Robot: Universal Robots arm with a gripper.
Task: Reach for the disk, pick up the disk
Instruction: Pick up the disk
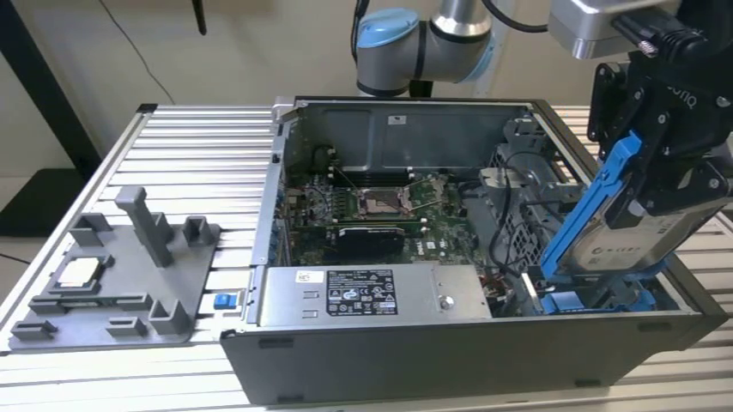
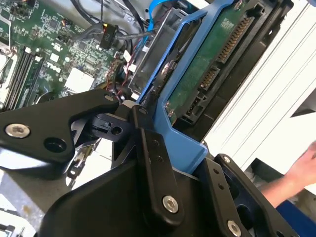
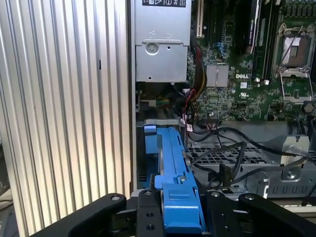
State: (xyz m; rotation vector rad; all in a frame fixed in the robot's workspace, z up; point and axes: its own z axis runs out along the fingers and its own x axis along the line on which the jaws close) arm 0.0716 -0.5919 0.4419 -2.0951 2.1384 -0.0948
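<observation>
The disk point(image 1: 624, 236), a silver-grey drive with a white label in a bright blue bracket point(image 1: 586, 210), stands steeply tilted above the drive bay point(image 1: 596, 300) at the exterior view's right end of the open computer case. My gripper point(image 1: 675, 184) is shut on its upper part. In the second wrist view the disk's green circuit-board side point(image 2: 212, 59) and blue bracket point(image 2: 180, 113) run away from my black fingers point(image 2: 148, 148). In the first wrist view my gripper point(image 3: 182, 217) clamps the blue bracket point(image 3: 173, 163) from both sides.
The case point(image 1: 458, 360) holds a motherboard point(image 1: 378, 206), loose cables point(image 3: 232, 148) and a long grey labelled box point(image 1: 366, 296). A grey fixture tray point(image 1: 109, 283) with a small square chip point(image 1: 78, 273) lies on the slatted table. A person's hand point(image 2: 298, 173) is beside the case.
</observation>
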